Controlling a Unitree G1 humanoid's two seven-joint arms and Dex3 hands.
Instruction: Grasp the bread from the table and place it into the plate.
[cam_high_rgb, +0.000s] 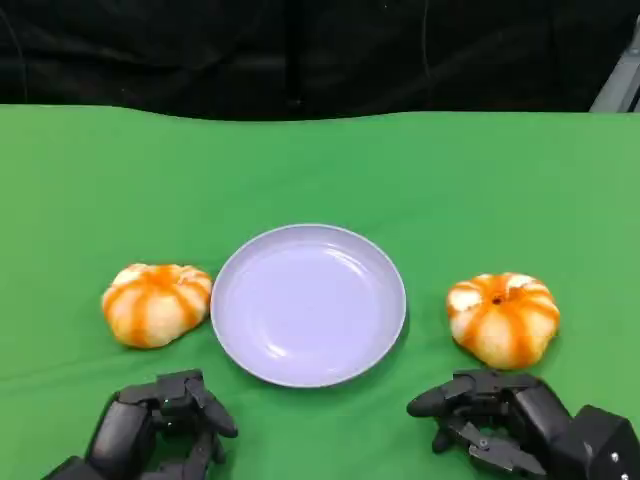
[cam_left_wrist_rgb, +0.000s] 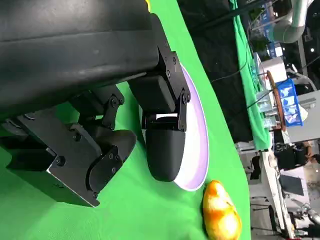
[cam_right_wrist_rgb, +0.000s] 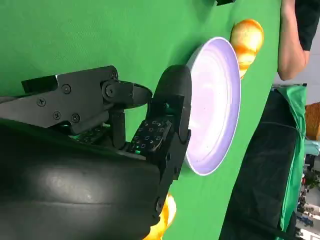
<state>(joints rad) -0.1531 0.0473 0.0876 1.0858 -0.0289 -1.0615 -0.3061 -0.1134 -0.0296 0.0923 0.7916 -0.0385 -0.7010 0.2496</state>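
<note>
Resting empty, left hand, right hand, fingers apart

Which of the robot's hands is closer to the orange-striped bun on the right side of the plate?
Right. The right hand sits just below the orange-striped bun; the left hand lies to the lower left of the lavender plate.

Green tabletop against a black backdrop

A green cloth is covering the tabletop, and black drapery is hanging behind its far edge. In the left wrist view, a cluttered workshop is showing beyond the cloth's edge: a blue bin, a pale duct and benches. In the right wrist view, a person's bare arm is reaching beside the tabletop.
</note>
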